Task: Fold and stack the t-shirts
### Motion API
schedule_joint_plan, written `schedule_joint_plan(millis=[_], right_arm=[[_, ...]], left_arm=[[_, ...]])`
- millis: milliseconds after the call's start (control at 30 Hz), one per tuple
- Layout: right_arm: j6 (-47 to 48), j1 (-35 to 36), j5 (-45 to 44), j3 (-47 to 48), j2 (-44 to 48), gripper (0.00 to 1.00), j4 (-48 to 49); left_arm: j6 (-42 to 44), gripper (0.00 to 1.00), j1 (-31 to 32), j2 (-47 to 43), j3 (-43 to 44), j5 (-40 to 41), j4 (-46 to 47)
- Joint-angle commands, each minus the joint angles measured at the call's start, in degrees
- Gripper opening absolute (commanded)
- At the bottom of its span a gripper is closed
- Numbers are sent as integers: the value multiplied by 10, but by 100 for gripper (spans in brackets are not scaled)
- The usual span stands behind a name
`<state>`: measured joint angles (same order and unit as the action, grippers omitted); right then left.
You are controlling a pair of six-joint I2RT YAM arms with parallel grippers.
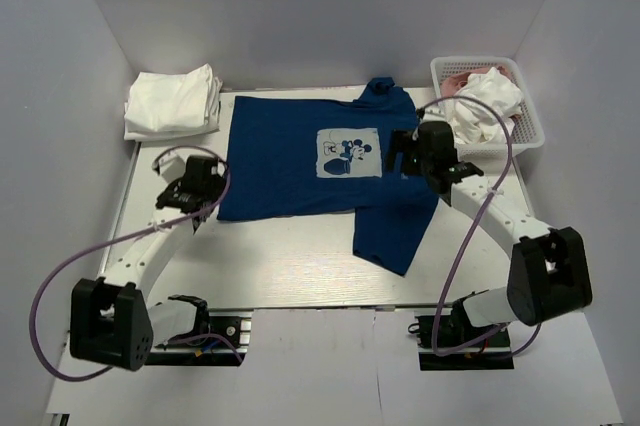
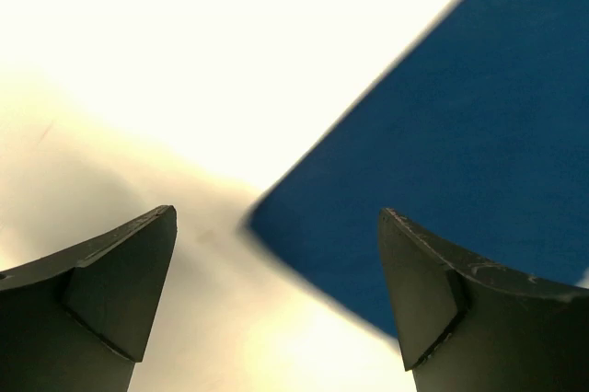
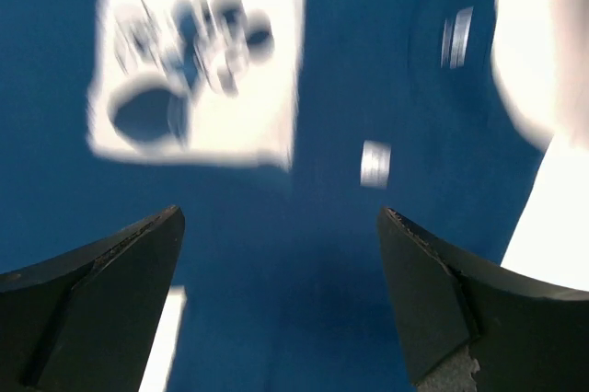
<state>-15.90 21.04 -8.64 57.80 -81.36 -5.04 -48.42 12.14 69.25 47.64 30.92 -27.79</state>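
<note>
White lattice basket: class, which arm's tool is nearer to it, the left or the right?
Right. The right tool hovers over the navy t-shirt, on the side beside the basket. The left tool is at the shirt's opposite lower corner, much farther away.

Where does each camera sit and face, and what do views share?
Top external: above and behind the bases, looking down on the table; left arm and right arm show.
Left wrist: looks down at the blue shirt corner; open left gripper shows.
Right wrist: looks down at its print; open right gripper shows.
Shared: all three see the blue shirt.
</note>
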Motion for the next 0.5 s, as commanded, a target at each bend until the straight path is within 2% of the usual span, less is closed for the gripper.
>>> schedule_joint_plan(millis=[0, 167, 200, 233, 267, 467], right_arm=[[-68, 2, 15, -61, 44, 90, 41], [-76, 10, 14, -105, 102, 90, 6], [-80, 10, 3, -117, 109, 90, 3], [-77, 14, -5, -125, 116, 90, -1], [-78, 15, -1, -141, 135, 90, -12], [-93, 28, -23, -178, 166, 90, -91]], left_arm=[[-64, 99, -12, -57, -79, 15, 3], [-64, 99, -18, -15, -95, -11, 27], [-64, 95, -18, -4, -95, -19, 20], [-64, 86, -18, 4, -95, -30, 32], [-64, 84, -18, 10, -103, -38, 42], [-52, 84, -23, 29, -145, -90, 159]])
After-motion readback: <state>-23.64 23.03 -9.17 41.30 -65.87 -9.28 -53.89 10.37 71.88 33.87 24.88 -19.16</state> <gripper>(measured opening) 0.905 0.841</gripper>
